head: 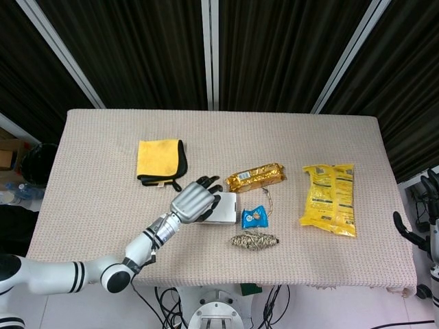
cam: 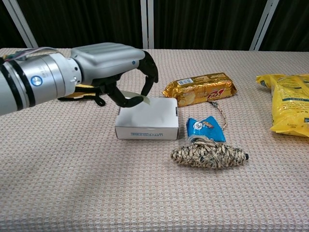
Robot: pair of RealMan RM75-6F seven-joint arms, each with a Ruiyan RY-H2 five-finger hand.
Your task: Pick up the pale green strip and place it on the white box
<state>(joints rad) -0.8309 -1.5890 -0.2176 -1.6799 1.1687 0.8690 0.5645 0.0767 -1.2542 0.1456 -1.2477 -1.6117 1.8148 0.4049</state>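
No legible text: print on gold snack pack (cam: 201,89), white box (cam: 147,118) front and yellow bag (cam: 289,104) too small to read.

A rectangular table (head: 89,144) fills the middle of the head view, covered edge to edge in a beige cloth with a fine waffle weave. The cloth hangs a little over the near edge. Behind the far edge hang dark, pleated curtains (head: 274,48), nearly black, crossed by pale grey metal bars (head: 210,55): one upright at the centre, others slanting off toward the left and right. The floor (head: 322,308) below the near edge is pale and glossy, with black cables (head: 274,301) trailing down to it. Light is even and soft, casting only faint shadows on the cloth. Past the left edge sits dim clutter, too dark to name.
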